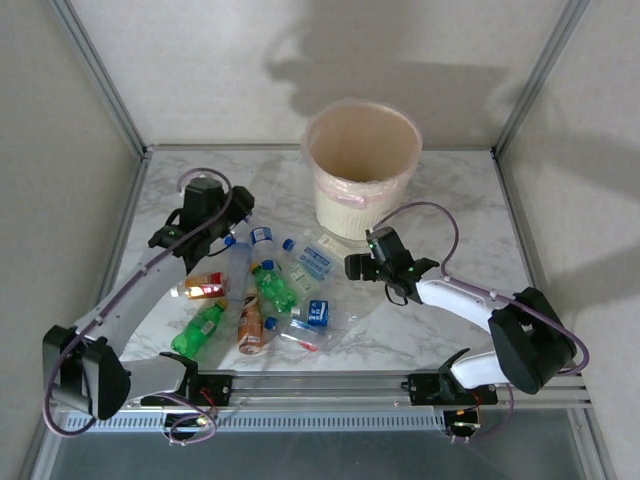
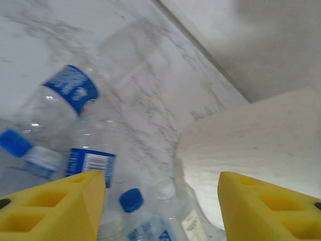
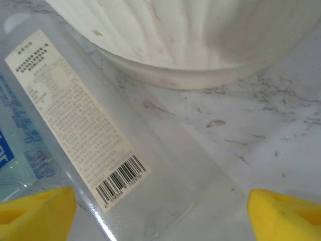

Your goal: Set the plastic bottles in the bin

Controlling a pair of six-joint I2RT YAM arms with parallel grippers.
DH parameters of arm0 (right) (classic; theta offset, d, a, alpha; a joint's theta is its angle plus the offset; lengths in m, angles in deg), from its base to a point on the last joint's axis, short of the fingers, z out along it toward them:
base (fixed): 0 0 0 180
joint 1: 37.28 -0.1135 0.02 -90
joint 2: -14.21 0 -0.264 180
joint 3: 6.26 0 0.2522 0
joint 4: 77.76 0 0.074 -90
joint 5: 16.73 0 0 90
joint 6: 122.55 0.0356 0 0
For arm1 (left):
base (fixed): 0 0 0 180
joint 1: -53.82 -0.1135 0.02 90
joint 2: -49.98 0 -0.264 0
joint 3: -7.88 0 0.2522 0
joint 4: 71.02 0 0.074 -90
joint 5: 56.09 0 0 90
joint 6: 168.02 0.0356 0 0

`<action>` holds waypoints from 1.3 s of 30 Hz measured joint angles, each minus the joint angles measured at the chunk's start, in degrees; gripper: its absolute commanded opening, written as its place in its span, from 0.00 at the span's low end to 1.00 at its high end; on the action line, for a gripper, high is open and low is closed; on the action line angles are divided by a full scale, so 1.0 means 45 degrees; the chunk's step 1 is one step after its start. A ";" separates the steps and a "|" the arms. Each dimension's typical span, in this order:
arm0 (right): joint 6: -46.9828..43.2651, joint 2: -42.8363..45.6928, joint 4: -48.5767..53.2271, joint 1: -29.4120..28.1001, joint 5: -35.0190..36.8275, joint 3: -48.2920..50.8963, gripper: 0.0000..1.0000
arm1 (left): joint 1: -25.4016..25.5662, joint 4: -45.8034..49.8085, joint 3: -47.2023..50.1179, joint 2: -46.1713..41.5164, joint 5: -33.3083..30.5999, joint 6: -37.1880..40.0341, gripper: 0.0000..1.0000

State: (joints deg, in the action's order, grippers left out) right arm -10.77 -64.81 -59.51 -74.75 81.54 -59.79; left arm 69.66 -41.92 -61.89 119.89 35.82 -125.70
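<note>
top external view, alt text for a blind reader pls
Small plastic bottles, clear, green and orange-labelled, lie piled on a marble table near a round beige bin. Two robot arms reach in from the near edge: the left arm at the pile's left, the right arm at its right.

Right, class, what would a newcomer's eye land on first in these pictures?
The peach-beige bin, lined with a pinkish bag, stands at the far middle of the marble table. Left of centre lies a jumble of plastic bottles: clear with blue caps, green, one orange-brown. The right gripper, jaws open, sits beside the pile, near the bin's base.
</note>
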 measured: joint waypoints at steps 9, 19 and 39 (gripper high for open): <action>-0.0437 -0.1141 -0.0437 -0.0058 -0.0476 -0.0330 0.85 | -0.1268 0.0588 0.0845 -0.1044 0.0005 0.0316 0.63; -0.0413 -0.1316 -0.0622 -0.0631 -0.0427 -0.0330 0.71 | -0.1564 0.0651 0.1030 -0.1078 0.0287 0.0461 0.63; -0.0690 -0.3055 -0.0146 -0.1185 0.0209 -0.1472 0.76 | -0.1851 0.0651 0.1243 -0.1127 0.0578 0.0559 0.63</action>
State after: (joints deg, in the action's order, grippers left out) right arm -13.87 -78.56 -60.17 -80.09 82.48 -66.42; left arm 61.33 -38.99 -56.30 114.82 38.43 -123.19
